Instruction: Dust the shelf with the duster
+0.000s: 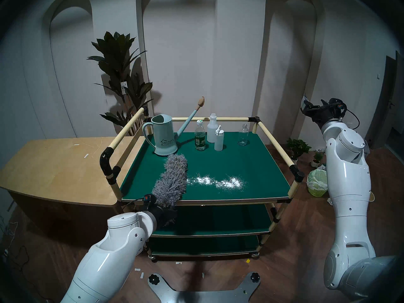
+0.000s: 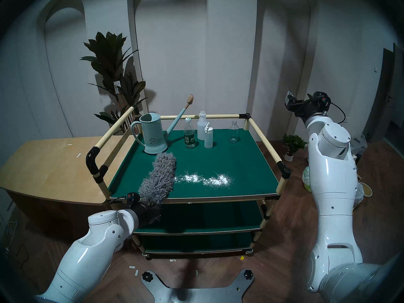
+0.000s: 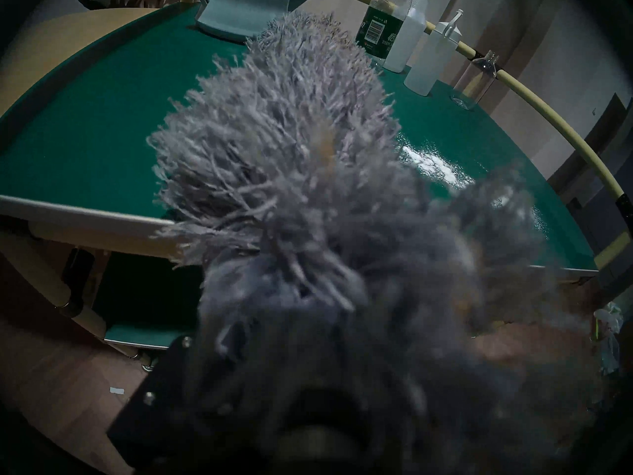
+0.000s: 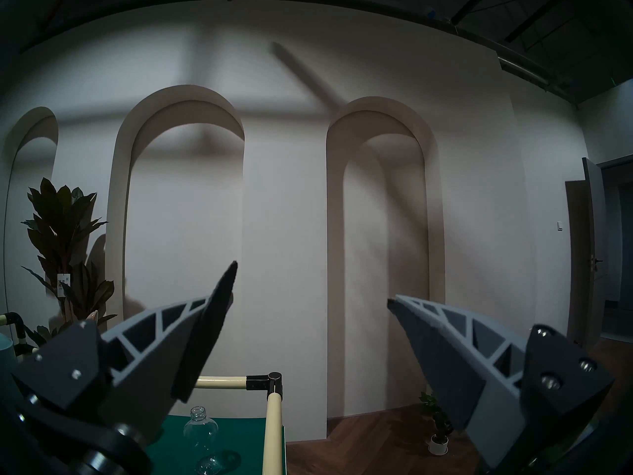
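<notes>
Left arm's bent low and reaches forward, its left tool (image 1: 162, 213) angled downward and clamped shut, mostly buried in grey fluff so you barely see the fingers. Right arm's raised high off to the side, right tool (image 4: 311, 292) tipped slightly upward, fingers spread wide, gripping nothing.

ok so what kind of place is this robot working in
Probably a staged indoor room, a studio or lab set rather than a lived-in home: decorative arched niches in the wall, a three-tier cart holding a watering can and bottles, a tall potted plant, and a herringbone wood floor.
</notes>
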Controlling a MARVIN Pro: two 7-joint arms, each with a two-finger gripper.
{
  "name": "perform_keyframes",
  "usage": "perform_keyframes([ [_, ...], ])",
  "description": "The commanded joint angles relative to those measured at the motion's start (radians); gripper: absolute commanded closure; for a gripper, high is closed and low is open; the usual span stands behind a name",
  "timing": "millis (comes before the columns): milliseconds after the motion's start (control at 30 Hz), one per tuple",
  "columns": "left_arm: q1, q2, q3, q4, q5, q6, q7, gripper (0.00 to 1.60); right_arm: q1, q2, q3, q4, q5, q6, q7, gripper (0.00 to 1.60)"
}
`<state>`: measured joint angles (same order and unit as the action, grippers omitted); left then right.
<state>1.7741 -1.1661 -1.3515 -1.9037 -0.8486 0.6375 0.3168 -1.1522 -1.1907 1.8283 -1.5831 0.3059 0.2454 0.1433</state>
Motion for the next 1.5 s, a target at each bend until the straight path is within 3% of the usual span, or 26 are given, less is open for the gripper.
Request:
perform_keyframes([
  [0, -0.059, -0.022, 0.009, -0.014, -0.009, 0.023, 0.011, 1.6, 0.014, 0.01, 0.004, -0.014, 0.001, -0.003, 0.005, 0.0],
  [667, -0.15, -0.083, 0.083, 0.054, -0.032, 0.058, 0.052, 1.6, 0.017, 0.017, 0.011, -0.003, 0.002, -0.007, 0.007, 0.0],
  [1467, -0.217, -0.033, 0.172, 0.049, -0.041, 0.166, -0.015, 1.6, 0.008, 0.022, 0.035, -0.002, 0.008, -0.011, 0.011, 0.0],
])
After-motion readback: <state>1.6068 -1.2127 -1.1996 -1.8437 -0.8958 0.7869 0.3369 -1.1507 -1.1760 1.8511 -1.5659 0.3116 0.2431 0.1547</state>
